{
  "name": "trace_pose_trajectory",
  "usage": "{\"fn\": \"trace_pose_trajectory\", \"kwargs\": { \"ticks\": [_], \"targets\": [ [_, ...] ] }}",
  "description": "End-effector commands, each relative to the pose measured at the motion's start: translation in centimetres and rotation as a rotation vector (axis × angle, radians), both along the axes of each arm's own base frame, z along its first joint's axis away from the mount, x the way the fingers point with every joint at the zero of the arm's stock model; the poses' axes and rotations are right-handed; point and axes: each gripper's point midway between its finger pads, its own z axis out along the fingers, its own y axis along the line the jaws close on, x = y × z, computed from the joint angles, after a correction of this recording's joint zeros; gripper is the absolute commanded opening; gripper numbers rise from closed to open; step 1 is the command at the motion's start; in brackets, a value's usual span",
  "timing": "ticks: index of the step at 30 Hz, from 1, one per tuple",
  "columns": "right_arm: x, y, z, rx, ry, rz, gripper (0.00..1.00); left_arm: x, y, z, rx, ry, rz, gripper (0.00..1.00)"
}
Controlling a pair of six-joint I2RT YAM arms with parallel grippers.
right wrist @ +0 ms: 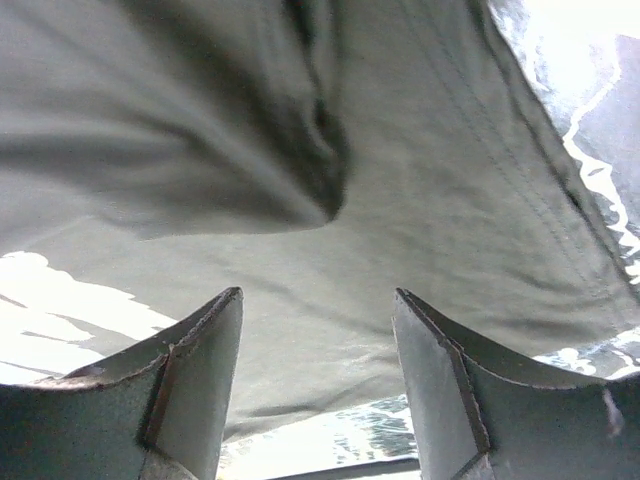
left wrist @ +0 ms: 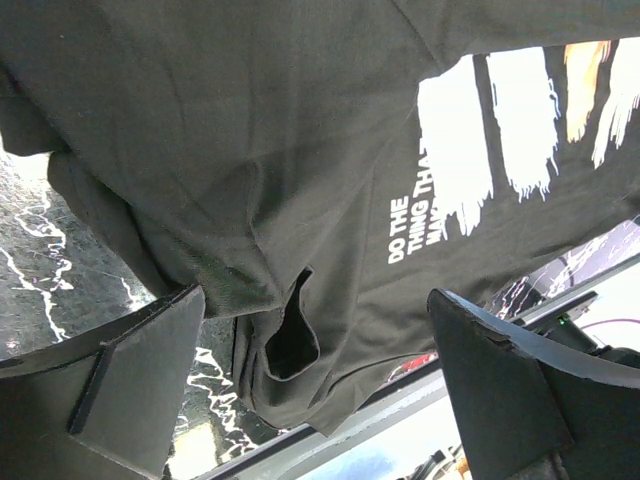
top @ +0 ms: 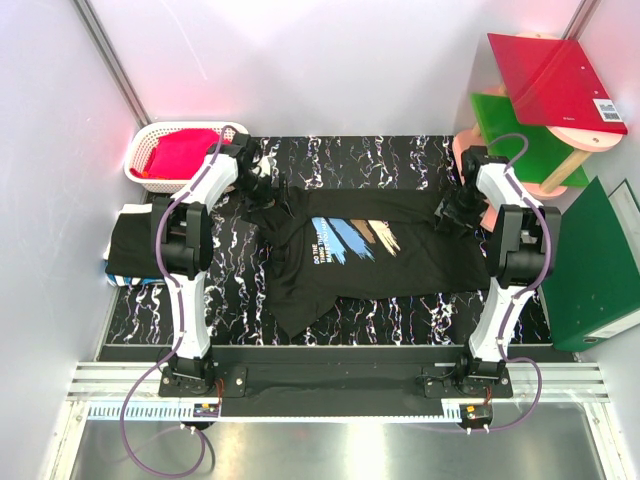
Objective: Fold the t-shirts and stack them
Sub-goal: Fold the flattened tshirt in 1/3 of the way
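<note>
While the black cotton t-shirt with slanted blue, tan and pale-blue brush strokes [top: 350, 262] lies spread, partly rumpled, on the black marbled tabletop [top: 420, 310] between both arms, the left fingers [left wrist: 130, 370] gape wide over its bunched edge. The right fingers [right wrist: 200, 380] stand apart above its cloth, gripping nothing.

Basket [top: 143, 150] close behind left tool [top: 258, 188]

Black printed t-shirt [top: 330, 285] spread (rumpled), folded t-shirts [top: 133, 238] at left
</note>
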Motion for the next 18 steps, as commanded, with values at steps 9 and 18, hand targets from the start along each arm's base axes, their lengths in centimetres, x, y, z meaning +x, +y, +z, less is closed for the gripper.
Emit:
{"fn": "trace_pose_trajectory", "kwargs": {
  "ticks": [9, 18],
  "targets": [
    [-0.7, -3.6, -1.8, -0.123, 0.017, -0.085, 0.69, 0.0, -0.5, 2.7, -0.036, -0.075, -0.025, 0.99],
    [1.6, -3.9, -3.7, -0.129, -0.001, -0.064, 0.65, -0.2, -0.2, 2.9, -0.023, -0.079, -0.022, 0.99]
  ]
}}
